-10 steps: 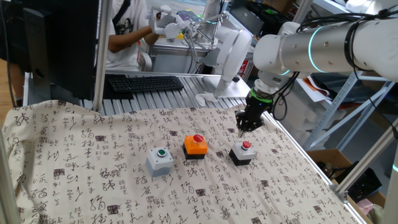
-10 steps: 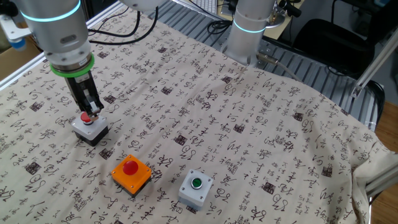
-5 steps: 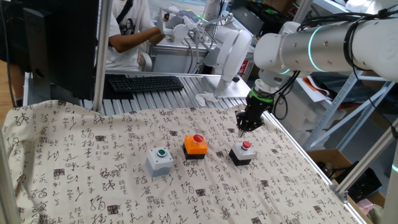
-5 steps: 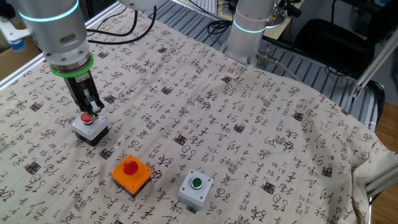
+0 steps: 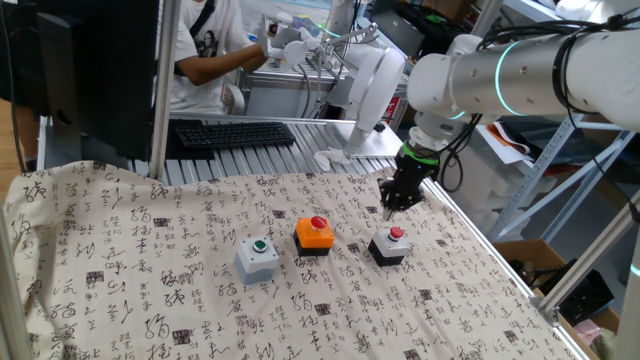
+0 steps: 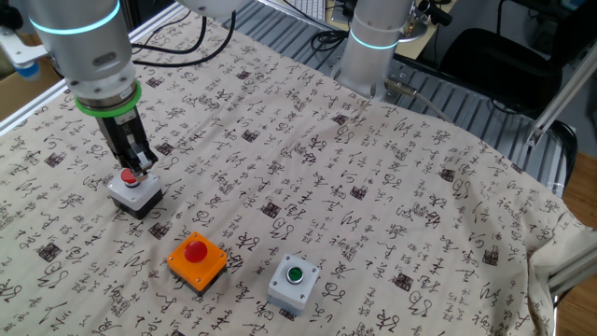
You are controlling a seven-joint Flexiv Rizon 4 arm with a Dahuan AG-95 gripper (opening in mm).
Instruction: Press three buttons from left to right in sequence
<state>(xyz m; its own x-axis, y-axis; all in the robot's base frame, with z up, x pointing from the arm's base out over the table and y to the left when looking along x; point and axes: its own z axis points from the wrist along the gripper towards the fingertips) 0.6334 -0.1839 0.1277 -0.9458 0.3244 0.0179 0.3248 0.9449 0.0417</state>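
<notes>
Now, change: none seen between earlier pictures and this one; arm and boxes as before; judged a dwell at the last box, whether mid-press or just off it cannot be told
Grey box: green cap; nearest in one fixed view, left end of row
Orange box: red cap; middle, just beside grey
Black box: red cap; right end
Pincer: clenched, empty; pointing down, tips at or just over the black box's cap
Cloth: dark characters printed all over; not readable
Keyboard: behind table; keys illegible
Brands, labels: none legible
</notes>
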